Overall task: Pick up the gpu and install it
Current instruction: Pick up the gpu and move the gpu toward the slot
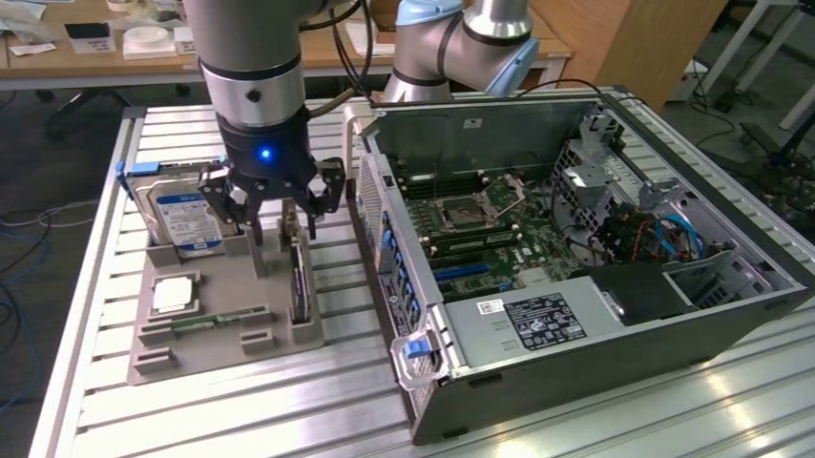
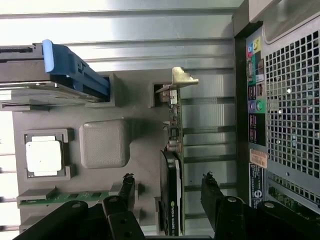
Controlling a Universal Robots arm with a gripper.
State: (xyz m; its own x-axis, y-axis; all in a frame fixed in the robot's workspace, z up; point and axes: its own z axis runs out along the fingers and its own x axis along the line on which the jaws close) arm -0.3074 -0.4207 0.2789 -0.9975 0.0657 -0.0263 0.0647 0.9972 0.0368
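End effector (image 2: 167,177) is hovering spread astride the upright gpu (image 2: 170,195), exterior view's left-centre; light, stiff, fragile, probably wanting its flat faces pinched

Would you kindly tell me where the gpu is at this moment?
In the exterior view, the gpu stands on edge in the grey holder tray, on the tray's side nearest the open computer case, directly under the open gripper.
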